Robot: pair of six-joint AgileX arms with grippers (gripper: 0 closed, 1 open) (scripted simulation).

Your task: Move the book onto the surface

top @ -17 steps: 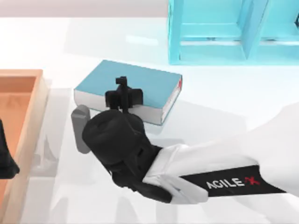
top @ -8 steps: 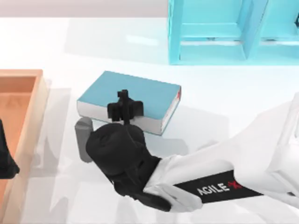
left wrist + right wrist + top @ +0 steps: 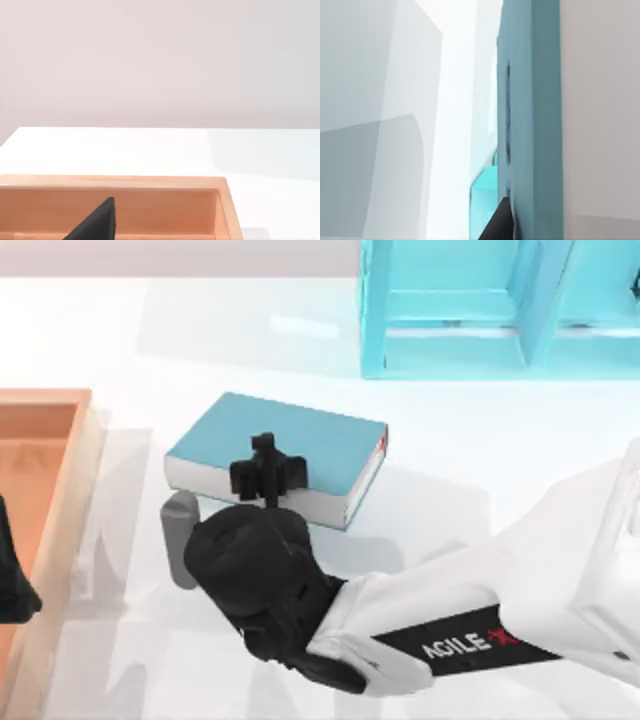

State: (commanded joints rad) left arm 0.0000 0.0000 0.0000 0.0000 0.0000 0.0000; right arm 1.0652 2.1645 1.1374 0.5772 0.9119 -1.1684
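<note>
teal book (image 3: 300,445) with white page edges is held flat above the white surface (image 3: 470,430).

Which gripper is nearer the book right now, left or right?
Right. The right gripper is at the book, at its near long edge, with the book held above the white tabletop. The left gripper is parked over the wooden tray at the table's left.
</note>
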